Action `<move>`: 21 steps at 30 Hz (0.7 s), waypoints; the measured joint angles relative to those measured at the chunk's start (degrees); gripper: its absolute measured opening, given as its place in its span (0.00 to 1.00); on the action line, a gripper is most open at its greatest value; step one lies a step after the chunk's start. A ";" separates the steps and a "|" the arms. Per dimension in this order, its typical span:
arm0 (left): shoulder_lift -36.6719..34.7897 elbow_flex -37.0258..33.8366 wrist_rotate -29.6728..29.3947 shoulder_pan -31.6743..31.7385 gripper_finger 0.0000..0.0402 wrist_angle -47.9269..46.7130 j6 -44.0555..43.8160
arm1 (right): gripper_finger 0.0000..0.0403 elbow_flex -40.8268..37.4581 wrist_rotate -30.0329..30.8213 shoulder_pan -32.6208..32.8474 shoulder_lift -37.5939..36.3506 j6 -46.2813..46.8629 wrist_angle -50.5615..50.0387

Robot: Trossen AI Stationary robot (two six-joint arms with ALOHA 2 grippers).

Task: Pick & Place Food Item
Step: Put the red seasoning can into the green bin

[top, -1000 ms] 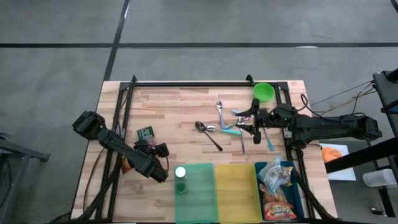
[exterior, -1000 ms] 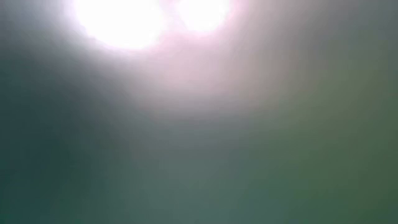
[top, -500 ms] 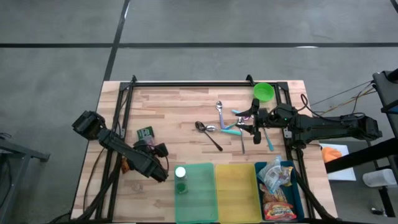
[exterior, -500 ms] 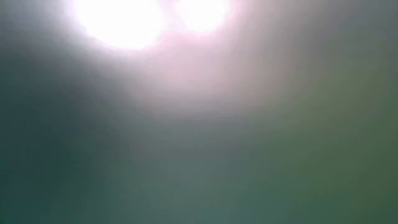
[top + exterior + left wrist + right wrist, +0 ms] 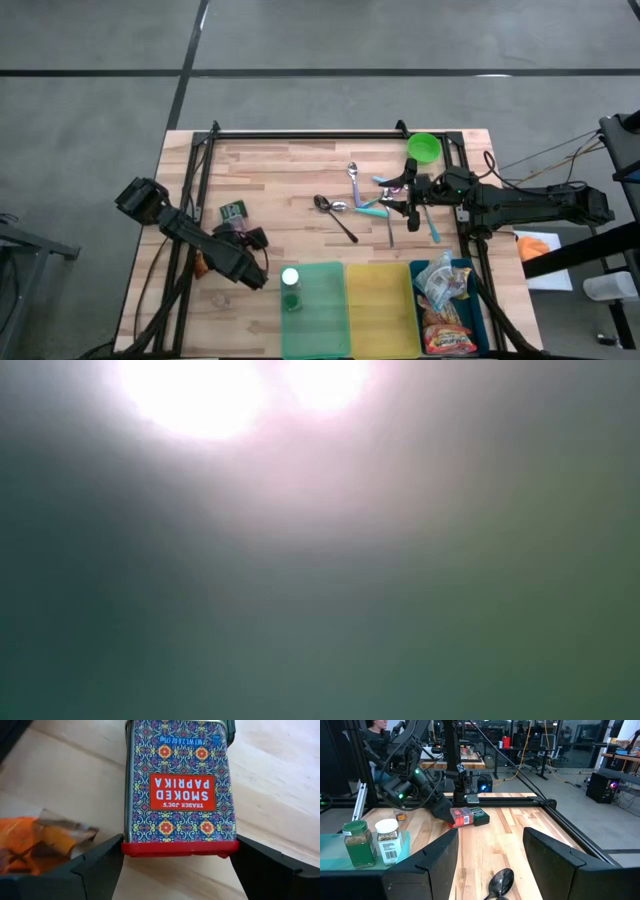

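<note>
While the smoked paprika tin (image 5: 180, 790) lies flat on the wooden table (image 5: 290, 170) near its left edge, the left gripper (image 5: 175, 865) has its spread fingers on either side of the tin's red end, not visibly squeezing it. An orange snack wrapper (image 5: 35, 840) lies just beside it, and the right gripper (image 5: 400, 196) hovers unclenched and empty over the spoons (image 5: 345, 205).

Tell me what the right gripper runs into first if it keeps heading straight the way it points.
The right gripper, jaws open, would pass over the shiny metal spoon bowl lying on the wooden table just ahead of it and first meet the left gripper. There sits the red-capped patterned paprika tin at the left gripper, though depth is hard to judge.
</note>
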 joint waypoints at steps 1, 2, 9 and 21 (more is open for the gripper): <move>0.01 -0.21 -0.01 0.00 0.84 0.20 0.00 | 0.55 0.00 0.00 0.01 0.00 0.00 0.00; 0.05 -0.35 -0.01 0.00 0.84 0.37 0.05 | 0.55 0.00 -0.01 0.02 0.00 0.00 0.00; 0.12 -0.54 -1.01 0.02 0.84 0.75 1.49 | 0.55 0.01 0.00 0.00 0.00 0.01 0.00; 0.16 -0.54 -1.43 0.02 0.73 0.61 1.36 | 0.55 0.00 0.01 0.01 0.00 0.00 0.00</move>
